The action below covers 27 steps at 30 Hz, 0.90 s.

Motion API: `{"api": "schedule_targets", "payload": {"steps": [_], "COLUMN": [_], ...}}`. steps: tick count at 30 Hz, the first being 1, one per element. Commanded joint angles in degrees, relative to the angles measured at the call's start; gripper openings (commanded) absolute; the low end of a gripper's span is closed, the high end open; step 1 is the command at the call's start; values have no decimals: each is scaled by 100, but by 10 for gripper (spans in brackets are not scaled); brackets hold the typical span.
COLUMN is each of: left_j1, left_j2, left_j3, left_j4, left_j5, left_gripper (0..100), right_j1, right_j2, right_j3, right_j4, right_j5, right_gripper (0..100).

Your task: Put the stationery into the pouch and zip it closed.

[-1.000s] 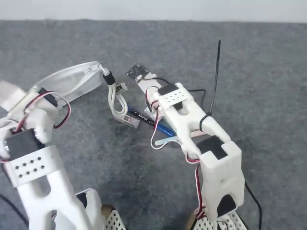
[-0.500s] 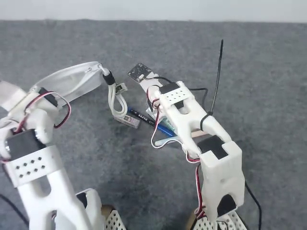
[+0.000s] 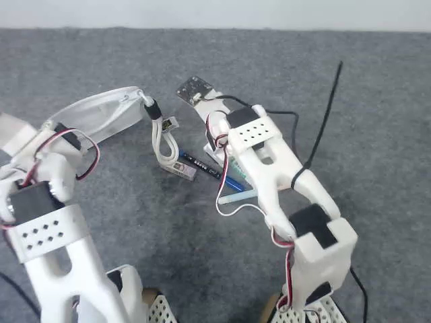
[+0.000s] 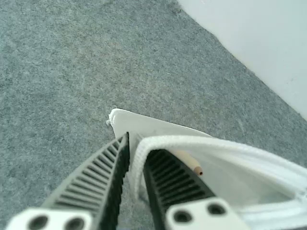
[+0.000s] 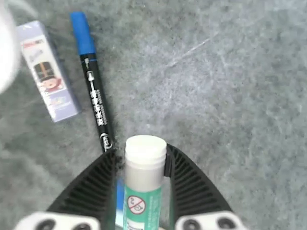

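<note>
My right gripper (image 5: 144, 158) is shut on a glue stick (image 5: 142, 191) with a white cap and green label, held just above the grey carpet. Beyond it lie a black pen with a blue cap (image 5: 93, 86) and a small lilac eraser box (image 5: 48, 72); in the high view the pen (image 3: 202, 165) and the box (image 3: 183, 169) lie beside the right arm. The translucent white pouch (image 3: 94, 114) is propped open at the left. My left gripper (image 4: 135, 143) is shut on the pouch rim (image 4: 201, 141). A tan stick (image 4: 192, 166) lies inside.
A white looped cord (image 3: 161, 141) hangs from the pouch's zipper pull (image 3: 151, 106). A pale blue stick (image 3: 236, 196) lies under the right arm. A black cable tie (image 3: 323, 121) juts up from that arm. Open carpet stretches to the far right.
The right arm has swung its elbow to the right and its wrist has shifted slightly away. The left arm and the pouch have kept still.
</note>
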Motion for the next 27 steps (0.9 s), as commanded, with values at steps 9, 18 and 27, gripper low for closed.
{"api": "schedule_targets", "payload": {"steps": [9,18,27], "left_j1": [255,343,352], "left_j2": [-18,-18,-9], "left_j3": [-31,-31,-31], "left_j4": [-211,-211,-211], "left_j5": [-62,-70,-70], "left_gripper": [12,12,12], "right_j1": [-242,-505,-505], "right_j2": [-1842,-4145,-5754], "right_j3": [149,2708,4167], "right_j4": [145,-2176,-3644], "right_j5": [9,9,0], "right_gripper": [6,6,6]}}
